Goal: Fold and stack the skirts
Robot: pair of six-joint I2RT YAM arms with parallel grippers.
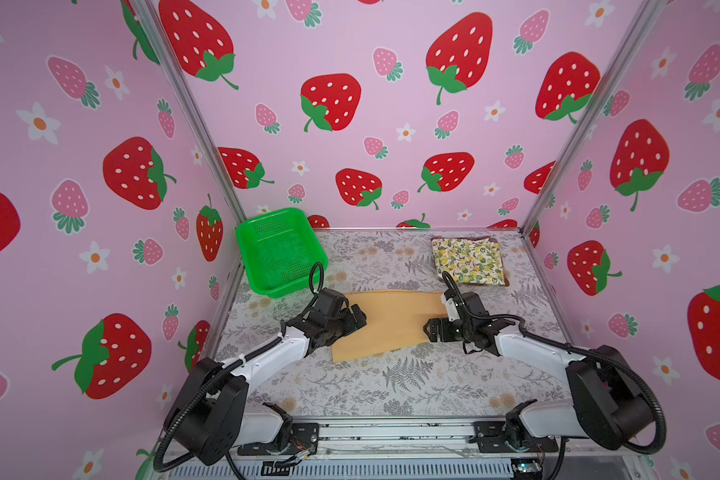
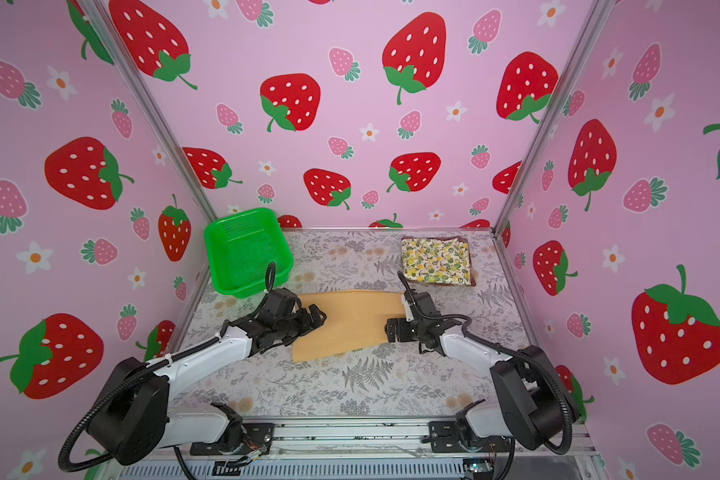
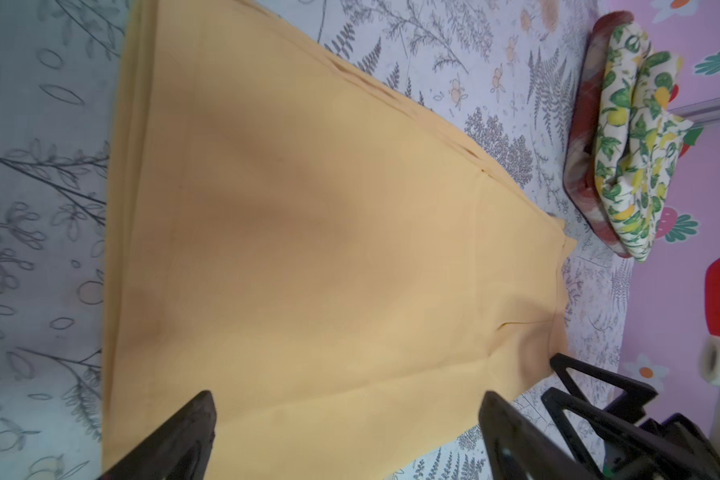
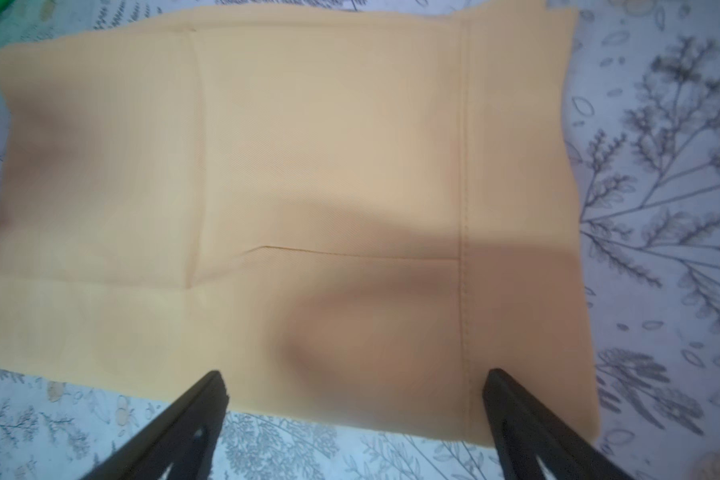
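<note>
The mustard skirt [image 1: 391,324] lies flat near the middle of the table [image 1: 391,386], its long axis running roughly from 9 to 3 o'clock with the 3 o'clock end tipped slightly toward the far wall. The left fingers [image 1: 356,318] sit over its 9 o'clock end and point toward 3. The right fingers [image 1: 431,328] sit over its 3 o'clock end and point toward 9, so the cloth stretches between the two pairs and neither arm is clearly nearer. Both pairs are spread wide and pinch nothing; each wrist view shows bare cloth between the dark tips. The next fold probably depends on each pair closing on the edge right in front of it. At about 1 o'clock, well apart from the mustard skirt, the lemon skirt [image 1: 468,257] rests folded on the plaid skirt [image 3: 582,124], and the right arm is the nearer one to that stack. The green basket [image 1: 281,253] leans in the corner at about 10 o'clock. In both top views the left arm hides the mustard skirt's 9 o'clock edge, and the plaid skirt shows only as a red-brown rim. I cannot tell whether either pair's tips touch the cloth or hover just above it. The left wrist view shows stepped edges along one side, but the number of layers is unclear.
</note>
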